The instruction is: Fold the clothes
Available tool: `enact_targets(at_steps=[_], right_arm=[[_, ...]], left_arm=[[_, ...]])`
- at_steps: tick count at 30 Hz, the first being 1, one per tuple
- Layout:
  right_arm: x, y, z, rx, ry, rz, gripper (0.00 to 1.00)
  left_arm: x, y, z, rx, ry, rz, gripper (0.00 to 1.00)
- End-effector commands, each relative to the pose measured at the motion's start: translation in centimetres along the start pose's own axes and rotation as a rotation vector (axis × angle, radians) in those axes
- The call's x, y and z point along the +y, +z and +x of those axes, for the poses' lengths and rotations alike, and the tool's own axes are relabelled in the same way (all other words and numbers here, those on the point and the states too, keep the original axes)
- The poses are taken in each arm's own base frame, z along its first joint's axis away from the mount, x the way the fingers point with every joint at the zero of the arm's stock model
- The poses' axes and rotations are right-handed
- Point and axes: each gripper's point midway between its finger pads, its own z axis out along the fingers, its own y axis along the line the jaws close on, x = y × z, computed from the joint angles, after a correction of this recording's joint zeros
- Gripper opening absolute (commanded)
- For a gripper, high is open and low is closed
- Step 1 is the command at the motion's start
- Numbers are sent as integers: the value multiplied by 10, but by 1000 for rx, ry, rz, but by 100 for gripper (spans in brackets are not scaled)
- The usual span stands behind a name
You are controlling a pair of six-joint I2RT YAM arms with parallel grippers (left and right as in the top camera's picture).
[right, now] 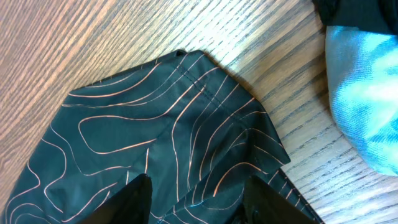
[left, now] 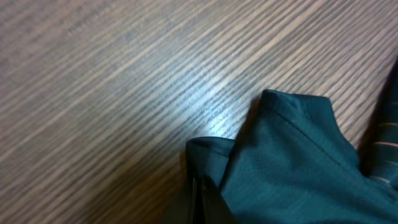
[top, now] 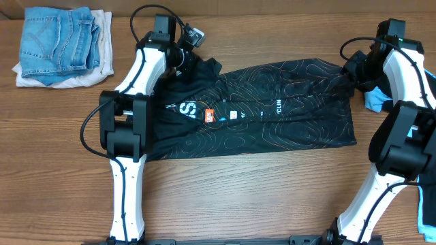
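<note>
Worktop (top: 259, 197): black jersey (top: 272, 116) spread flat at centre. Right end effector (right: 200, 202) at 2 o'clock, released, fingers astride jersey corner; black-and-light-blue garment (right: 364, 106) just beside. Left end effector (top: 189, 60) at 11 o'clock, clenched on jersey edge. Jeans pile (top: 58, 41) far, 10 o'clock.

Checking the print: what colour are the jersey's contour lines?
Thin orange lines on the black jersey, clearest in the right wrist view.
</note>
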Motion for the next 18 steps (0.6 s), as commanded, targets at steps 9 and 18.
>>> enact_targets(at_steps=[9, 18], right_arm=[[6, -20, -2, -25, -7, -19, 48], [5, -20, 0, -15, -6, -15, 48]], left_arm=[[-12, -52, -34, 13, -9, 15, 4], [-7, -63, -11, 142, -67, -45, 4]])
